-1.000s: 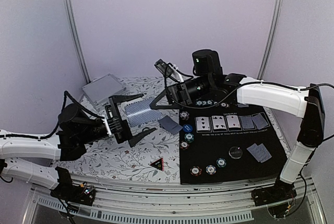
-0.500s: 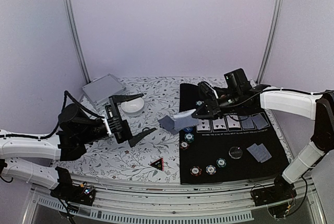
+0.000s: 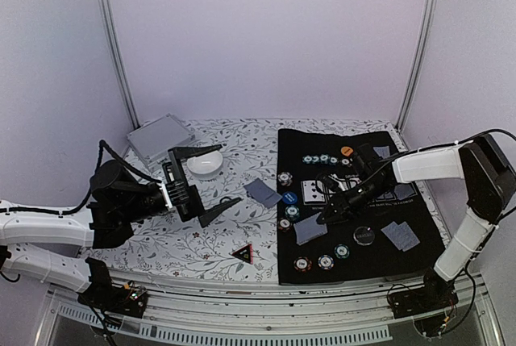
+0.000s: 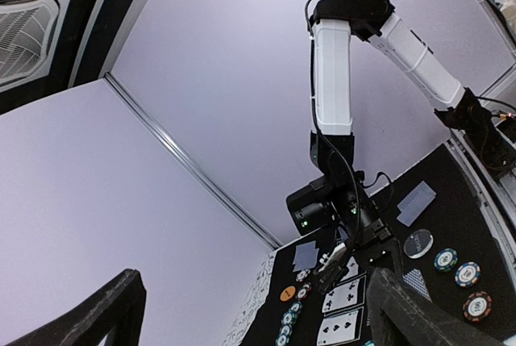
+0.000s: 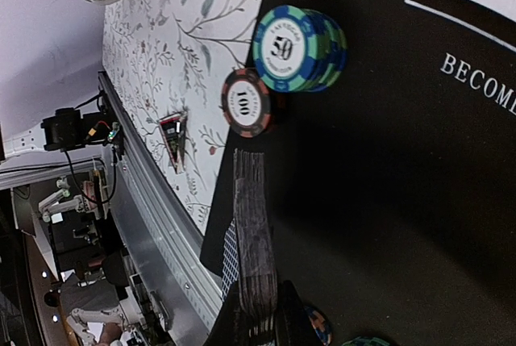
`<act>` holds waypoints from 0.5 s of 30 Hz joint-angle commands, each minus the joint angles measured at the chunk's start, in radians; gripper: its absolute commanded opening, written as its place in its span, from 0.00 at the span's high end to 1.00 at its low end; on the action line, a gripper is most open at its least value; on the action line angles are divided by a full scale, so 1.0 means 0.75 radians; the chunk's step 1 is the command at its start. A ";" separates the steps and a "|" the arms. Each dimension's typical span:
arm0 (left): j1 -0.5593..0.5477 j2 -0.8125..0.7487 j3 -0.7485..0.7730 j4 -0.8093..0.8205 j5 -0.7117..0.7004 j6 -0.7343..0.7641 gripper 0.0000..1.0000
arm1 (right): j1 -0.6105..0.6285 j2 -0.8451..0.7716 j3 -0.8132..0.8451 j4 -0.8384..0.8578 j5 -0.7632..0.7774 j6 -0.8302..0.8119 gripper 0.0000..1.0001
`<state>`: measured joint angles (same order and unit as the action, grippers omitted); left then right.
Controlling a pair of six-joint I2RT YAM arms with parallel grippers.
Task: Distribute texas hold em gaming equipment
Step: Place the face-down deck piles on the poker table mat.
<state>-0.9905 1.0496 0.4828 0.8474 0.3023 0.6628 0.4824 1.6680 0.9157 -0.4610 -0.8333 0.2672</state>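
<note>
Now | left end effector (image 3: 229,175) released | right end effector (image 3: 324,218) grasping playing cards (image 3: 310,230)

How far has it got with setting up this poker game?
Partly done, I'd say. Face-up cards lie on the black mat, a face-down pair sits at its right, and chips wait along the near edge. In hand: the right tool is shut on the card deck over the mat. Probably left: dealing that deck out. The left tool hangs open, holding nothing.
</note>
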 commanded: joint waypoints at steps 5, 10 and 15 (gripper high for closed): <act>-0.014 0.006 0.023 -0.016 0.000 0.014 0.02 | -0.015 0.162 0.086 -0.011 0.027 -0.126 0.98; -0.016 0.004 0.021 -0.017 -0.006 0.019 0.02 | -0.032 0.213 0.091 -0.013 0.025 -0.149 0.97; -0.014 0.006 0.023 -0.019 -0.004 0.020 0.02 | -0.039 0.198 0.086 -0.013 -0.024 -0.159 0.97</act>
<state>-0.9905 1.0496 0.4831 0.8406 0.3019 0.6704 0.4614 1.8038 0.9722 -0.4728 -0.8597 0.1749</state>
